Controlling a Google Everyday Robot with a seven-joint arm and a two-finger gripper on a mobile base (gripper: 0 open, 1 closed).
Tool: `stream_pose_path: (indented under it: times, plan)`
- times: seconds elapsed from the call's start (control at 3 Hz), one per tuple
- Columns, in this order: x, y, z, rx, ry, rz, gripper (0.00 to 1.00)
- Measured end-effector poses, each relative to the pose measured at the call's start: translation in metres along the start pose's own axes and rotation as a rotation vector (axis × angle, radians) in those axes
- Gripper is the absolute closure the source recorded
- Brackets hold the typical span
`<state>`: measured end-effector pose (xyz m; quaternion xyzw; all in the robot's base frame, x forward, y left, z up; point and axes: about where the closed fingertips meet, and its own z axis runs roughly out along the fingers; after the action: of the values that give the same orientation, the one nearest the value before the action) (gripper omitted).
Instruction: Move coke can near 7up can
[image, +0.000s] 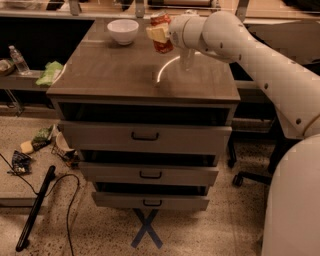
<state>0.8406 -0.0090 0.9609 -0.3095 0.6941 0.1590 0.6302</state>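
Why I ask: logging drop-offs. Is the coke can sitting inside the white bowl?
No, the gripper holds the coke can apart from the white bowl, further right in the picture, over the cabinet top.

The gripper (160, 34) hangs over the worktop (110, 75), its fingers (156, 33) clamped on the coke can (163, 46), which is held tilted and clear of the surface. A white bowl (123, 31) sits near the back left corner. A pale can, the 7up can (186, 59), stands behind the arm, toward the back right.
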Motion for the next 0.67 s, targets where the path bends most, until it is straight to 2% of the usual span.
stream_pose_path:
  times: [0.33, 0.67]
  plan:
    - [0.002, -0.003, 0.002, 0.015, 0.015, -0.012, 1.0]
    - [-0.006, -0.037, 0.005, 0.13, 0.012, -0.012, 1.0]
